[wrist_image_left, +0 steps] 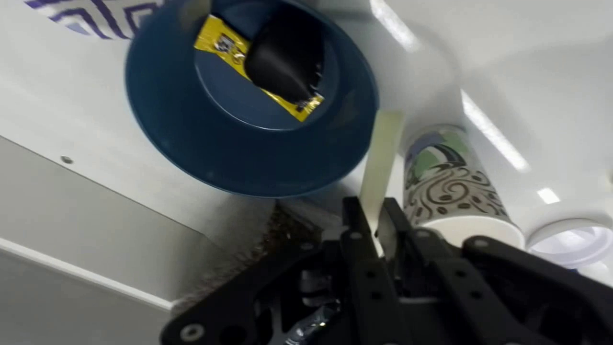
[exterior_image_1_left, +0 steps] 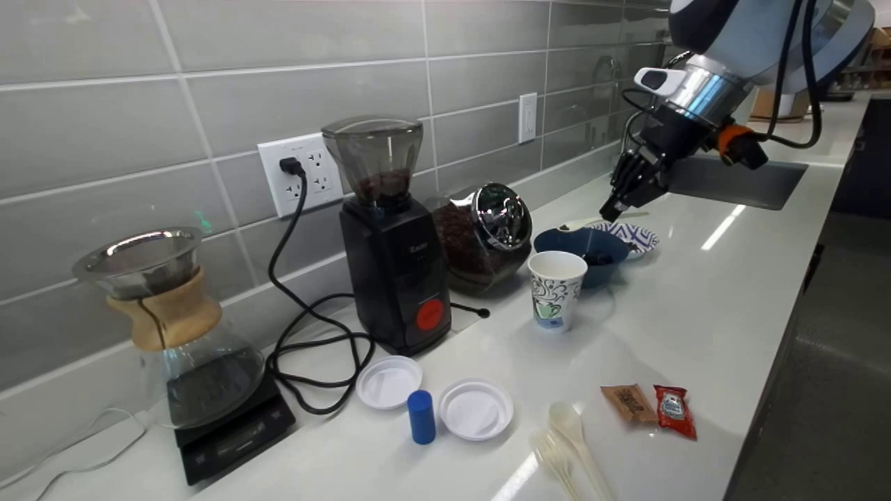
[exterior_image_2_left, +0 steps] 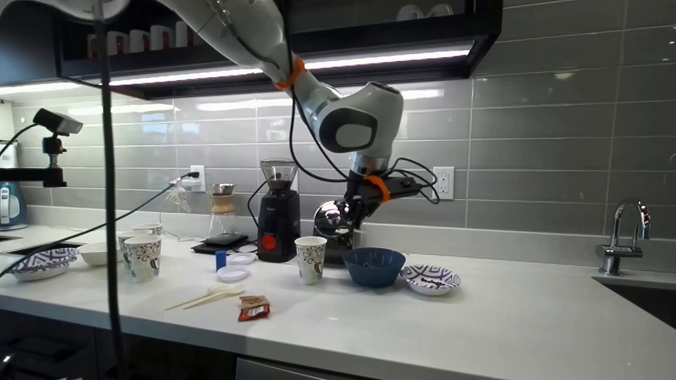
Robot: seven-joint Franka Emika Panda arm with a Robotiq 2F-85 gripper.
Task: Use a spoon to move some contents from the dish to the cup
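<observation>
- Black tool [wrist_image_left: 372, 215] nearest the wrist lens, its two fingers clamped about a pale spoon [wrist_image_left: 380, 158]; wrist view gives only a flat strip of it.
- Strip crosses the outline of the blue bowl [wrist_image_left: 258, 163] in that view; touching or apart, cannot tell.
- Inside that bowl: yellow packet [wrist_image_left: 222, 45], dark object [wrist_image_left: 287, 62] lying over it.
- Cup [exterior_image_1_left: 557, 292], white with a patterned side, stands upright on the worktop [exterior_image_1_left: 703, 299], just beside the blue bowl.
- Patterned dish [exterior_image_2_left: 422, 273] sits on the bowl's other side, a few dark bits [exterior_image_2_left: 434, 283] in it.
- Glass jar [exterior_image_1_left: 459, 257], tilted, dark contents, chrome lid; next to it, tall black grinder [exterior_image_1_left: 390, 271].
- Farther along, wood-collared carafe [exterior_image_1_left: 216, 383] on a black scale [exterior_image_1_left: 240, 442].
- Near the grinder: two white lids [exterior_image_1_left: 475, 410], small blue cylinder [exterior_image_1_left: 421, 417] upright.
- Toward the worktop's front edge: loose spoon [exterior_image_1_left: 574, 431] and fork [exterior_image_1_left: 553, 456] together; brown packet [exterior_image_1_left: 628, 402] just beside a red packet [exterior_image_1_left: 674, 412].
</observation>
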